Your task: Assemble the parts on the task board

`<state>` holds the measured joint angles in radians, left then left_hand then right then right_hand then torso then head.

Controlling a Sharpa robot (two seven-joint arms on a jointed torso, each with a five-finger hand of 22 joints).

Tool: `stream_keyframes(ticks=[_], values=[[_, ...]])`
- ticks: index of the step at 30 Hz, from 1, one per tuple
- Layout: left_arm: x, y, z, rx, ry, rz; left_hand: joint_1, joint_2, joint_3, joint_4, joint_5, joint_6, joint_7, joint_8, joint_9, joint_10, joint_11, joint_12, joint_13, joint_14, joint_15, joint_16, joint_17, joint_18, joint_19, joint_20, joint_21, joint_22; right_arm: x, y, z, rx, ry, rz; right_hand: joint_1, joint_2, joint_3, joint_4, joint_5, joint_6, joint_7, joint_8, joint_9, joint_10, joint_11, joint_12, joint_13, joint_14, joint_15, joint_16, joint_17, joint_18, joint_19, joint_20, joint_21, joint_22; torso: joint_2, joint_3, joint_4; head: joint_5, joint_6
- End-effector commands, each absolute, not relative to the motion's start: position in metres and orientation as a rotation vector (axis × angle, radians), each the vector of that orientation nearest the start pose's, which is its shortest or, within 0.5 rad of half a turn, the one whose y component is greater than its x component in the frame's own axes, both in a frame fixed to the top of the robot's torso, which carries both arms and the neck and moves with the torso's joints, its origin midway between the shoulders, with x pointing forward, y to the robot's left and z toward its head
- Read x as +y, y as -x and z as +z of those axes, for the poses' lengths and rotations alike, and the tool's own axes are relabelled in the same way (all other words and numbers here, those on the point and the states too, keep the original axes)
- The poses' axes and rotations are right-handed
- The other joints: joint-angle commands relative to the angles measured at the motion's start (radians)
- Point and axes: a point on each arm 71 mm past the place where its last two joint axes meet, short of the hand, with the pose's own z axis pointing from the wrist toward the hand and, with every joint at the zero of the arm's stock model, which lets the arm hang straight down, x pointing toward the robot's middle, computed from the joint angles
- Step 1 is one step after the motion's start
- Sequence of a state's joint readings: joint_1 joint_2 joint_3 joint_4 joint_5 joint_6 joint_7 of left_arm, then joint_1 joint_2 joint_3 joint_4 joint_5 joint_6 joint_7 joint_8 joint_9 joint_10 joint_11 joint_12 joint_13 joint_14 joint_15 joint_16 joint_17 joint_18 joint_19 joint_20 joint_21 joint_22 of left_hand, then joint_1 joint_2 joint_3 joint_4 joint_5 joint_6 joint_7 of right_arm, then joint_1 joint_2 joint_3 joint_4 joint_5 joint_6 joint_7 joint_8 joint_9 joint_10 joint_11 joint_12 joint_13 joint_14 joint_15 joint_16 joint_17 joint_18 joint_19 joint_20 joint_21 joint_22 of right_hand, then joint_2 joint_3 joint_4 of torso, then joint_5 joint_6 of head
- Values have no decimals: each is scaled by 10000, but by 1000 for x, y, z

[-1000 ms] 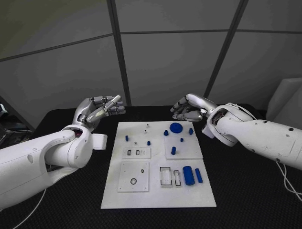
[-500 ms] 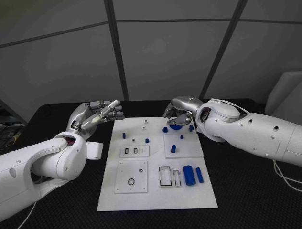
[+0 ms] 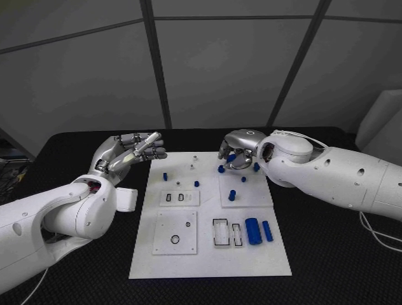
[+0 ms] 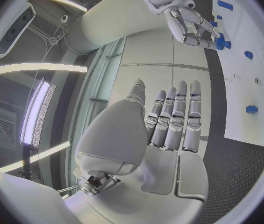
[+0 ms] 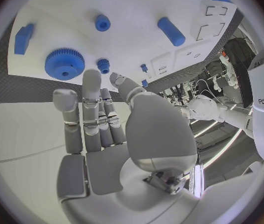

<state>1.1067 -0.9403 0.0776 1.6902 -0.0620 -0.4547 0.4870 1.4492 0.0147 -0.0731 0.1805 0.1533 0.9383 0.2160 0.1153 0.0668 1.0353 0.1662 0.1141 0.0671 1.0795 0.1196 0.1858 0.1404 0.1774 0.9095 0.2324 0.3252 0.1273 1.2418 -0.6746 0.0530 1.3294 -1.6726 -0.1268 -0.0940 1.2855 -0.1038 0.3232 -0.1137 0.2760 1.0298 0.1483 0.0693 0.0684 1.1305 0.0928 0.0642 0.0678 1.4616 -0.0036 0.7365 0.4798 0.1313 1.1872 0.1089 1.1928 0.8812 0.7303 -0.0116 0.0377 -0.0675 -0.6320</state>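
Task board (image 3: 210,254), white, lies flat mid-table on the black table (image 3: 348,254), long axis running away from the robot. Blue parts on it: large gear (image 5: 64,63) at the far end, small gear (image 5: 103,63) just beside it, a short peg (image 5: 102,22) and a longer cylinder (image 5: 171,31) further in, a flat block (image 5: 24,38) near the board's far edge. Nearer the robot in head view, a thick blue cylinder (image 3: 252,228) w/ a thinner blue rod (image 3: 267,230) just beside it, next to rectangular cut-outs; a blue peg (image 3: 232,196) stands on the square plate mid-board, small blue bits (image 3: 163,176) on the left side of the far half. Right hand (image 3: 238,150) hangs over the board's far end above the large gear, fingers pointing down and apart, holding nothing; right wrist view shows the fingertips (image 5: 92,79) close above the gears, can't tell if touching. Left hand (image 3: 130,151) is raised off the board's far-left corner over the table, palm sideways, fingers (image 4: 176,117) straight, side by side, nothing held. Left wrist view also shows the right hand's fingers reaching down at the blue parts on the board's far end.
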Motion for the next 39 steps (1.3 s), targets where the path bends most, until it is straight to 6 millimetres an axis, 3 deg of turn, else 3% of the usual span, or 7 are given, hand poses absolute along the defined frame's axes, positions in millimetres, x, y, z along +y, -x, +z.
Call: stream_keyframes(ticks=[1, 13, 19, 39], values=[[216, -459, -155, 12518, 10459, -15703, 84, 1, 6, -64, -67, 71, 19, -46, -17, 70, 3, -69, -14, 85, 6, -57, 16, 69, 51, -13, -35, -20, -165, -536, -152, 16747, 4062, 4623, 52, -29, 6, 67, -38, -85, 2, -36, 2, -29, -26, -3, 16, 211, 37, 161, 146, -71, 86, -10, 76, 103, 37, 13, -3, 11, 0], [214, -458, -155, 12562, 10463, -15748, 65, 2, -36, -89, -66, 64, 49, -101, -19, 53, 26, -143, -17, 65, 25, -135, 29, 62, 54, -5, -74, -52, -160, -540, -156, 16994, 4099, 4596, 130, -3, 150, 159, -29, -69, -1, -29, 7, 33, -27, -2, 12, 203, 42, 1312, 1256, -195, 417, 0, 639, 926, 87, 23, 6, 28, -18], [215, -458, -155, 12568, 10470, -15737, 62, -1, -47, -98, -66, 59, 57, -116, -20, 47, 33, -161, -17, 60, 30, -154, 33, 61, 53, -2, -85, -61, -157, -541, -157, 17100, 4165, 4617, 164, 28, 233, 188, -12, -27, -4, -15, 15, 91, -32, 6, 14, 164, 40, 1491, 1377, -205, 432, 1, 726, 1030, 113, 48, -2, 58, -33], [215, -459, -156, 12617, 10502, -15721, 48, 2, -90, -133, -63, 28, 95, -187, -23, 9, 64, -247, -19, 55, 51, -229, 52, 58, 52, 11, -129, -96, -154, -543, -160, 17390, 4279, 4557, 252, 90, 615, 295, -31, 236, -15, 33, 44, 511, -91, 26, 27, 160, 9, 2494, 2335, -330, 779, -21, 1263, 1848, 155, 51, -17, 108, -75]])
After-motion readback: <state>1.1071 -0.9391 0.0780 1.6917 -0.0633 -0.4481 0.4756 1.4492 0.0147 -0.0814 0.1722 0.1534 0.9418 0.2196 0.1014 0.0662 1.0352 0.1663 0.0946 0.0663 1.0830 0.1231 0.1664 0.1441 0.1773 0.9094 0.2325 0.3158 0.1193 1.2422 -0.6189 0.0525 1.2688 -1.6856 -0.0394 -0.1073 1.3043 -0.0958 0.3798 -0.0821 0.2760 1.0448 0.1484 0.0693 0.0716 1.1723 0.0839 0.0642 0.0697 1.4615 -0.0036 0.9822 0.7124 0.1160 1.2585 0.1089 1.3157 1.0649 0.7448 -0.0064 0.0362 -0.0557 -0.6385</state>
